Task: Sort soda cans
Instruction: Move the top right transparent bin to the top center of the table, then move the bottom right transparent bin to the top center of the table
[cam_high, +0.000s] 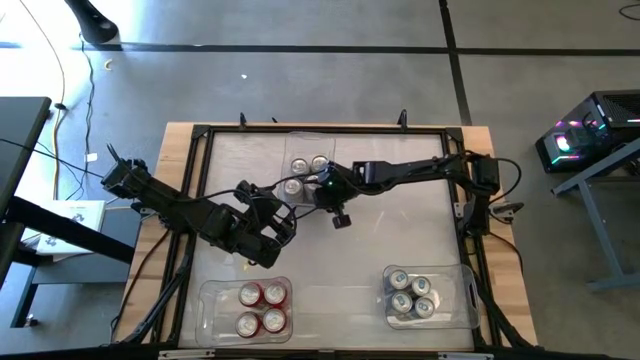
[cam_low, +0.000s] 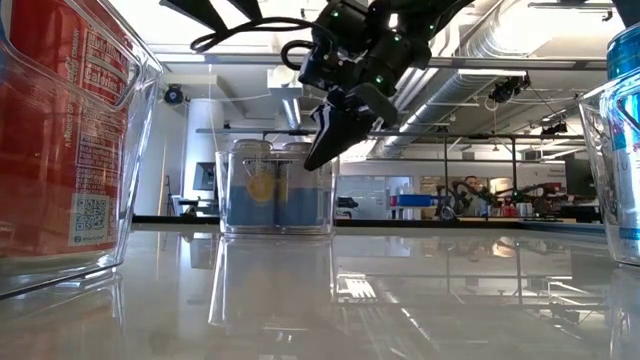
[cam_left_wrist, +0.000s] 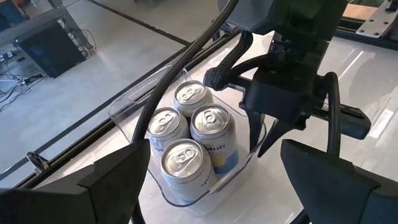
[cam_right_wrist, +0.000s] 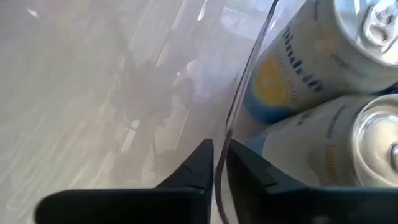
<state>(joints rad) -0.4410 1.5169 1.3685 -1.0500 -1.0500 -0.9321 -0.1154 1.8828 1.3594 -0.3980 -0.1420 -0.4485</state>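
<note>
Pinching the thin clear wall of the far bin, our right gripper has its two fingers drawn narrow with only the plastic rim between them; in the left wrist view it stands at that bin's side. Inside sit four pale blue cans, upright and packed touching. We judge this load heavy for a rim grip: full cans, slick plastic, a wall that may flex, so dragging looks safer than lifting. Our left gripper hovers nearby, fingers spread wide, holding nothing. Nearer us, red cans fill one bin and silver-blue cans fill another.
</note>
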